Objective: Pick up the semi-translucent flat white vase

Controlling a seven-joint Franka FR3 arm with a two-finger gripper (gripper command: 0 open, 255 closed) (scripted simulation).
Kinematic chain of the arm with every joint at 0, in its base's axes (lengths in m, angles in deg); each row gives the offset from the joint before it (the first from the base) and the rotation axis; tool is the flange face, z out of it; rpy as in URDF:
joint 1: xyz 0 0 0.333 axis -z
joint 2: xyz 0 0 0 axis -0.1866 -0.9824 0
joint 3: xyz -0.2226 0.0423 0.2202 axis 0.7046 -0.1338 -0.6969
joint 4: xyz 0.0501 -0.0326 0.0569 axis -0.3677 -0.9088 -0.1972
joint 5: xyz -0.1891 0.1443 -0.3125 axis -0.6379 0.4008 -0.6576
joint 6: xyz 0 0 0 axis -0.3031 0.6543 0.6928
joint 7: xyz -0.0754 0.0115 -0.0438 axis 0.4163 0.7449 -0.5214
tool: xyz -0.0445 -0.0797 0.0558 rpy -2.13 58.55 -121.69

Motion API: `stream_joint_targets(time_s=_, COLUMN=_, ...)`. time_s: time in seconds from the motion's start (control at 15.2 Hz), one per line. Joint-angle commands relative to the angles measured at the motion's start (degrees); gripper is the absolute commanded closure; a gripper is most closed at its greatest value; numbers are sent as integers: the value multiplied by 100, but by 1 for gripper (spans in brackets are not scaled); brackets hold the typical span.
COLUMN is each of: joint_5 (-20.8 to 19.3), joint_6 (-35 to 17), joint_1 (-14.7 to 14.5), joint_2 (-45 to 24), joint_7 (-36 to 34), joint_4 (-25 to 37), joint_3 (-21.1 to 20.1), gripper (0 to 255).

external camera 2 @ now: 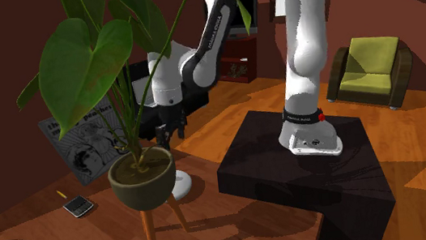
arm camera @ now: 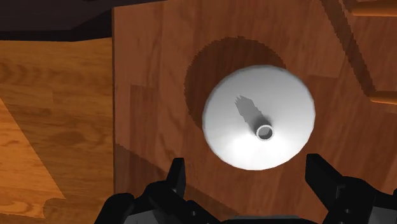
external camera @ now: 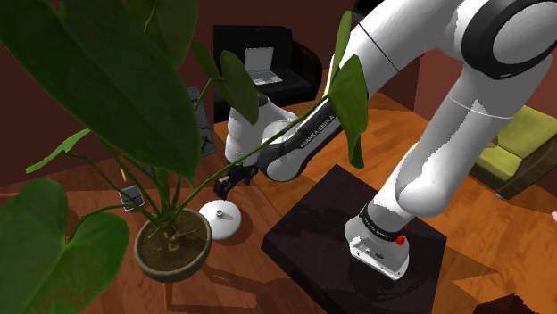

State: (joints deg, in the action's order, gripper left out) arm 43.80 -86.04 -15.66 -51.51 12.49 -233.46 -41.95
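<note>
The vase [arm camera: 257,118] is a flat, round, white body with a short narrow neck in its middle, and it stands upright on the wooden table top. The wrist view looks straight down on it, so the open mouth of the neck shows as a small ring, and a round shadow lies on the table top beside the disc. In the shoulder view the vase [external camera: 220,218] appears from the side as a low dome, between the plant pot [external camera: 174,248] and the black stand [external camera: 339,223], near both but touching neither. In the second exterior view the vase [external camera 2: 182,186] is half hidden behind the plant pot [external camera 2: 143,179] and its wooden legs [external camera 2: 148,232], and only its edge is visible. The gripper [arm camera: 247,173] hangs above the vase with its two fingers [arm camera: 176,175] wide apart, and they touch nothing. The shoulder view shows the gripper [external camera: 223,189] a little above the neck, apart from it, and the second exterior view shows the gripper [external camera 2: 171,141] pointing straight down. Large green leaves [external camera: 107,80] cover much of the shoulder view. A small phone [external camera 2: 76,205] lies on the table top near the pot, and a printed sheet [external camera 2: 84,145] leans behind the plant. A green armchair [external camera 2: 369,70] stands far off, beyond the black stand [external camera 2: 290,172].
</note>
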Motion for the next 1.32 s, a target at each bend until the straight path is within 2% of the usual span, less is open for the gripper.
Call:
stream_joint_targets(time_s=0.0, joint_5=-637, joint_6=-239, joint_1=-165, joint_2=-563, joint_7=-590, joint_4=243, joint_3=125, gripper=0)
stream_joint_targets(time_s=0.13, joint_5=-1129, joint_6=-379, joint_1=-466, joint_2=-1066, joint_7=-1065, joint_4=540, joint_3=370, gripper=0)
stream_joint_targets(time_s=0.26, joint_5=-1455, joint_6=-478, joint_1=-755, joint_2=-1482, joint_7=-1400, joint_4=819, joint_3=598, gripper=0)
stream_joint_targets(time_s=0.86, joint_5=-1958, joint_6=-922, joint_1=-1152, joint_2=-2099, joint_7=-1799, joint_4=998, joint_3=1100, gripper=0)
stream_joint_targets(time_s=0.92, joint_5=-1963, joint_6=-929, joint_1=-1151, joint_2=-2103, joint_7=-1798, joint_4=994, joint_3=1105, gripper=255)
stream_joint_targets(time_s=1.25, joint_5=-1967, joint_6=-932, joint_1=-1159, joint_2=-2111, joint_7=-1805, joint_4=1000, joint_3=1110, gripper=255)
